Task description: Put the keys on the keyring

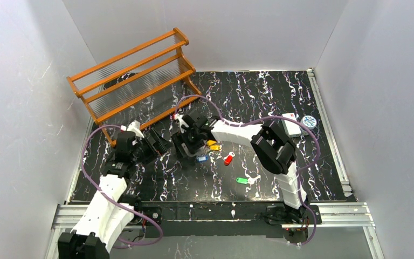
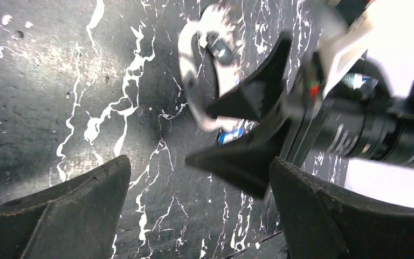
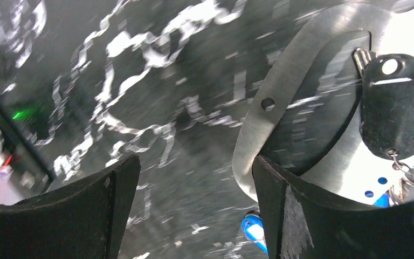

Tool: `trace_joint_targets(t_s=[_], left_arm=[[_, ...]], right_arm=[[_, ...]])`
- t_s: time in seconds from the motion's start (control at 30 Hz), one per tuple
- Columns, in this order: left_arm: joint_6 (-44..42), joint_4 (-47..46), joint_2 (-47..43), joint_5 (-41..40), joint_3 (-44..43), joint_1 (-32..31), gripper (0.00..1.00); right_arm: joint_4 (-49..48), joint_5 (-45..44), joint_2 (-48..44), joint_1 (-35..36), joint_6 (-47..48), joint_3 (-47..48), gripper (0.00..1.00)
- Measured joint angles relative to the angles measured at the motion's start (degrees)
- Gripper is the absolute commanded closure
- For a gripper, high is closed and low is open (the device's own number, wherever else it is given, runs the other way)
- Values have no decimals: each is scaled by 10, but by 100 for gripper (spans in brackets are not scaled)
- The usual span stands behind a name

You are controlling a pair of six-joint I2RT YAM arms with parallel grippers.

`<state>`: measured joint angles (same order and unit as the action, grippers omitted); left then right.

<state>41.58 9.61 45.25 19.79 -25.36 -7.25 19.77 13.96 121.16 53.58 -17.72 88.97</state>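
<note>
The keyring (image 2: 193,81) is a pale metal oval loop flat on the black marbled table, and a black fob (image 3: 392,105) rests on the keyring (image 3: 280,91). My right gripper (image 3: 195,162) is open at the loop's rim; one finger (image 3: 302,216) covers part of that rim. A blue key (image 3: 252,226) lies just beside that finger. Other keys lie loose on the table: yellow (image 1: 212,143), blue (image 1: 202,158), red (image 1: 228,158) and green (image 1: 241,180). My left gripper (image 2: 199,164) is open over bare table, facing the right gripper (image 1: 186,143) from the left.
An orange wooden rack (image 1: 135,73) stands at the back left. A white box (image 1: 291,127) and a round patterned disc (image 1: 309,121) lie at the right side of the table. White walls close in the table on three sides.
</note>
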Motion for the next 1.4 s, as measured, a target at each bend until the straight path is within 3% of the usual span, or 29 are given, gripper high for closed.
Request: trace_joint_targets(t_s=[0.2, 0.47, 0.7, 0.97, 1.4], left_arm=[[-19, 70, -60, -48, -19, -3, 2], [-18, 82, -73, -99, -30, -4, 3], [-10, 72, 17, -93, -21, -4, 11], [-11, 11, 107, -52, 5, -4, 13], [-28, -92, 241, -74, -23, -56, 19]], right_arm=[[-36, 103, -31, 35, -47, -64, 15], [-37, 130, -102, 34, -63, -93, 14], [-43, 114, -182, 14, -68, -122, 14], [-28, 104, -195, -10, -87, -229, 14], [-126, 195, -203, -8, -183, -313, 22]])
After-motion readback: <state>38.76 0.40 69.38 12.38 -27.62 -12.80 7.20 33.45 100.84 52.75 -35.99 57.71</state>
